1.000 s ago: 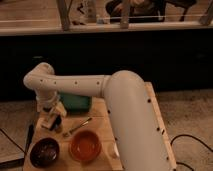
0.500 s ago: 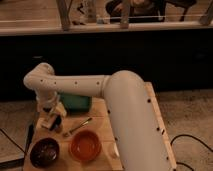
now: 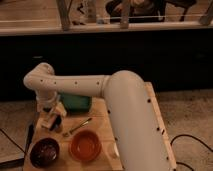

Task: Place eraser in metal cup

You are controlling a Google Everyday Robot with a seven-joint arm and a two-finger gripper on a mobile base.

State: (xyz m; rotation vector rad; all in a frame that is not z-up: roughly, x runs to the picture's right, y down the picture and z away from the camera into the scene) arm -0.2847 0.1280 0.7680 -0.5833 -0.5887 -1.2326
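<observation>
My gripper (image 3: 51, 118) hangs from the white arm (image 3: 120, 105) over the left part of the wooden table (image 3: 100, 120), fingers pointing down and open. Right by its tip stands a small dark object that looks like the metal cup (image 3: 57, 122), partly hidden by the fingers. The eraser does not show as a separate thing; whether it lies under the gripper is hidden.
An orange bowl (image 3: 85, 146) and a dark brown bowl (image 3: 45, 152) stand near the front edge. A thin utensil (image 3: 77, 127) lies between the gripper and the orange bowl. A green object (image 3: 76, 102) sits behind the gripper. The big arm covers the table's right side.
</observation>
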